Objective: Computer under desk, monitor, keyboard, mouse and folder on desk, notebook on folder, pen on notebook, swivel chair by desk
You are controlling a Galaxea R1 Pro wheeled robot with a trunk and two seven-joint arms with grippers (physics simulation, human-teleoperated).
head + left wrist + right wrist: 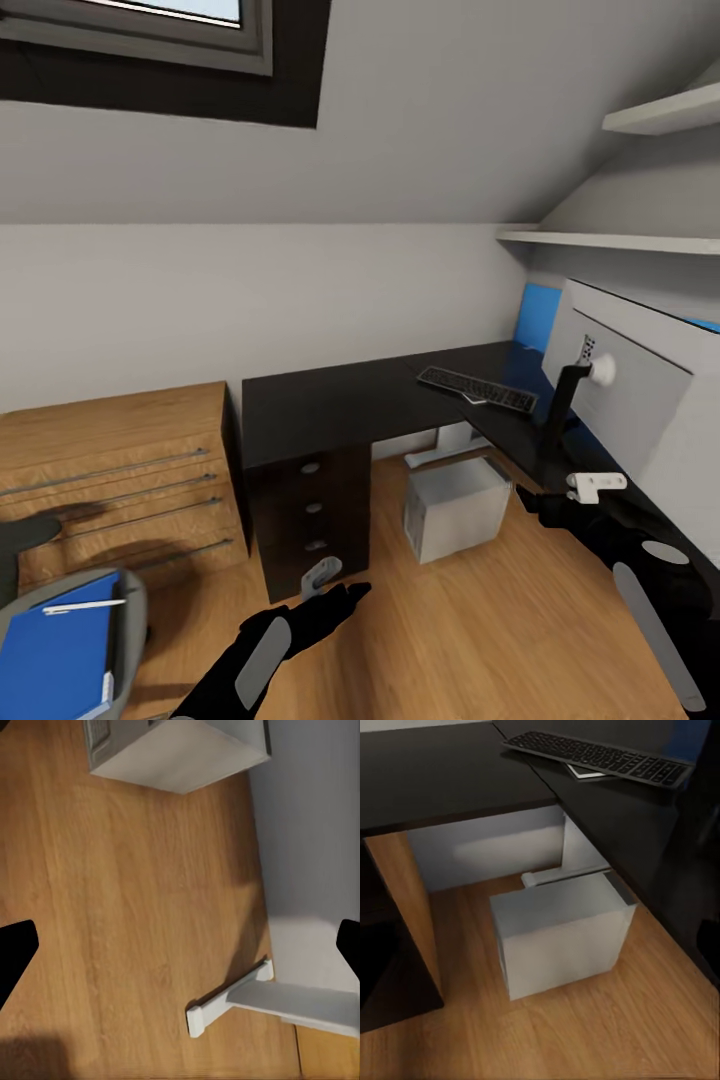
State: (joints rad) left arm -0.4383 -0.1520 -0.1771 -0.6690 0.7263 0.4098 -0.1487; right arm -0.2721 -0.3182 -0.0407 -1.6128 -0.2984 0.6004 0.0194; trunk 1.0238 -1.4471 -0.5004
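Being held wide open over the wood floor [135,907], the left gripper [180,945] is gripping nothing. One keyboard [478,388] is seen on the desk [340,405], one computer [455,505] under it; the right gripper's opening cannot be told.

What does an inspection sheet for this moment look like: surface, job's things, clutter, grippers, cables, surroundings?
Surface: glossy black desk.
Job's things: keyboard on the desk; monitor at the desk's right end; computer on the floor under the desk; blue folder with a white pen on the swivel chair.
Clutter: nothing seen.
Grippers: left gripper open, empty; right gripper state unclear.
Cables: nothing seen.
Surroundings: wood dresser, wall shelves, window.
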